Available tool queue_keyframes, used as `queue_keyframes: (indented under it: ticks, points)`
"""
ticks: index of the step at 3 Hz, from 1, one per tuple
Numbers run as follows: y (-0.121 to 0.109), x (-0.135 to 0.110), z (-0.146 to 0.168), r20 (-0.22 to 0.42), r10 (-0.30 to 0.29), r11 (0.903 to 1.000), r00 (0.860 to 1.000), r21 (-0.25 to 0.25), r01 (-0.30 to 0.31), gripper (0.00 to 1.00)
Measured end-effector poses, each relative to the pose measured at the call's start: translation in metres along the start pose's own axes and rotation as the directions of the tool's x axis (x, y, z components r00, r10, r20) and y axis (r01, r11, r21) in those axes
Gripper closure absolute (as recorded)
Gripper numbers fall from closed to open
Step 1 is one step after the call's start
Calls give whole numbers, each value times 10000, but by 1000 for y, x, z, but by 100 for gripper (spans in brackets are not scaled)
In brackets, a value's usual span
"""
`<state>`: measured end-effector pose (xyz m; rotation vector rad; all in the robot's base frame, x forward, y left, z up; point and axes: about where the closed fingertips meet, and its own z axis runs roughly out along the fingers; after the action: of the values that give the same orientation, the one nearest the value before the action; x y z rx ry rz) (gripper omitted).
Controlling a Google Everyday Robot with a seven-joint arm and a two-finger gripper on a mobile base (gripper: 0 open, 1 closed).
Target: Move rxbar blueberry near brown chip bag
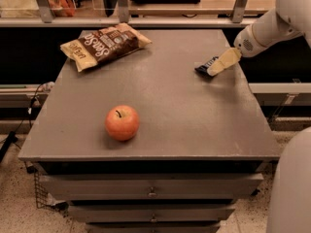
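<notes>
The rxbar blueberry [204, 67], a small dark navy wrapper, lies flat near the table's right edge. My gripper [222, 62] comes in from the upper right on a white arm; its tan tip is at the bar's right end and covers part of it. I cannot see whether it touches the bar. The brown chip bag [104, 45], dark brown with tan-yellow ends and white script, lies flat at the table's far left corner, far from the bar.
A red-orange apple [122, 123] stands at the front middle of the grey table [170, 110]. Drawers run below the table's front edge. A shelf rail with uprights runs behind the table. A white robot part fills the lower right corner.
</notes>
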<state>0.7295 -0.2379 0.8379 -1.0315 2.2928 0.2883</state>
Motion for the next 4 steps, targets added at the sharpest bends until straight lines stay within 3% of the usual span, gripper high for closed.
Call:
queue_keyframes:
  ticks: [1, 4]
  points:
    - [5, 1, 14, -45, 383, 9992, 9993, -121, -384, 1]
    - [17, -11, 8, 337, 364, 9991, 9988, -229, -357, 68]
